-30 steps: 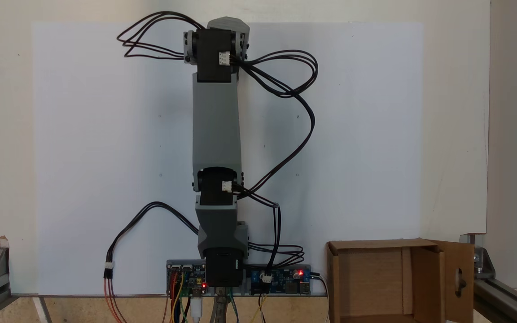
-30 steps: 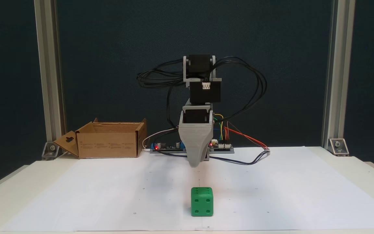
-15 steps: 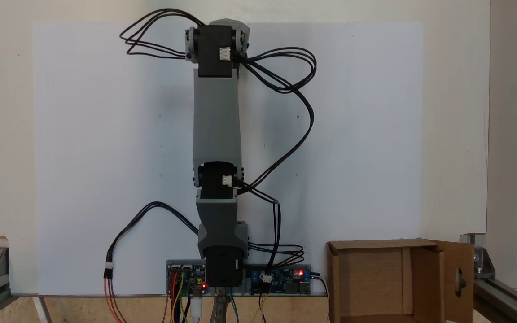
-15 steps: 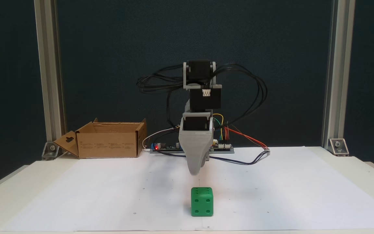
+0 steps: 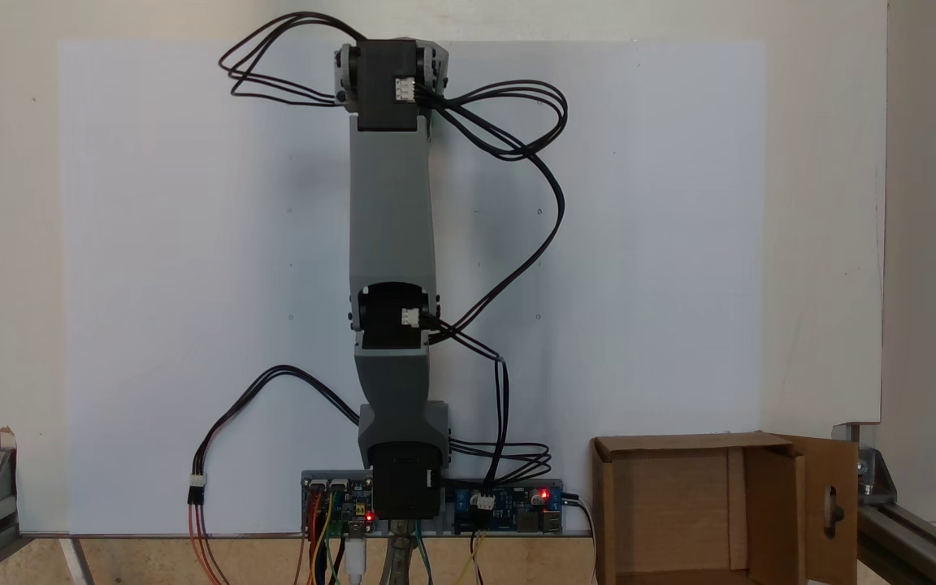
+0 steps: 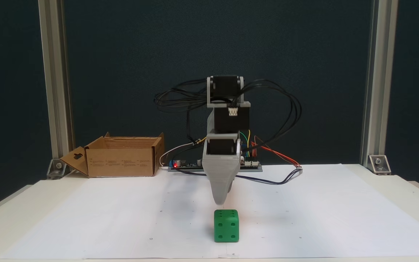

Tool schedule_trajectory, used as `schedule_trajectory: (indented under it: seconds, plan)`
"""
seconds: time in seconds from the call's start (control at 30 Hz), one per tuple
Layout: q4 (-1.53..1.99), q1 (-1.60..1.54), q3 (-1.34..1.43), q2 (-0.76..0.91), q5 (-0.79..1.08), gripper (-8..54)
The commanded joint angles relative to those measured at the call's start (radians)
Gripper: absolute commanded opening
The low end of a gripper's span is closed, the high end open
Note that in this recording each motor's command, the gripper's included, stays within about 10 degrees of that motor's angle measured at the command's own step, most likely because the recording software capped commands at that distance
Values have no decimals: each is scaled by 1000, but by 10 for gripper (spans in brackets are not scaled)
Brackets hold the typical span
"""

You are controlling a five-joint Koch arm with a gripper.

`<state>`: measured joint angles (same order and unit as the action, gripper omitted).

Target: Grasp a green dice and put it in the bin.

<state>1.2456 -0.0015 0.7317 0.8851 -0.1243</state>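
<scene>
From the front, the arm (image 6: 226,120) reaches straight out toward the near edge of the table, upper link folded fwd, wrist pitched down so the grey gripper (image 6: 219,201) points at the surface. Its tip hangs just above the green dice (image 6: 226,225), not touching, a bit left of the cube's centre. Only one tapered jaw shows, the other's behind it, so can't tell if it's spread or closed. Dice sits on the white paper sheet (image 6: 86,218) near the front edge, abt mid-width, four-pip face to this side. From above, the arm (image 5: 391,211) runs dead straight from its base to the sheet's far edge, cables looping both sides. The bin (image 6: 122,156) stands at the back-left corner, flap open, well apart from the dice; in the top-down view the bin (image 5: 683,443) is bottom right.
</scene>
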Motion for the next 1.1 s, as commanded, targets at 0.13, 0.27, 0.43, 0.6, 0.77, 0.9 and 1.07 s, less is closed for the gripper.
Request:
schedule_trajectory:
  seconds: [0.13,0.27,0.43,0.6,0.77,0.9,1.07]
  plan:
    - [-12,-15,-58,-5,-37,432]
    - [-25,-15,-58,-6,-37,432]
    - [-35,-14,-58,-12,-37,431]
    - [-35,-15,-58,-15,-37,432]
    - [-35,-15,-58,-18,-37,432]
    - [-35,-17,-58,-26,-35,432]
    - [-35,-17,-58,-32,-34,432]
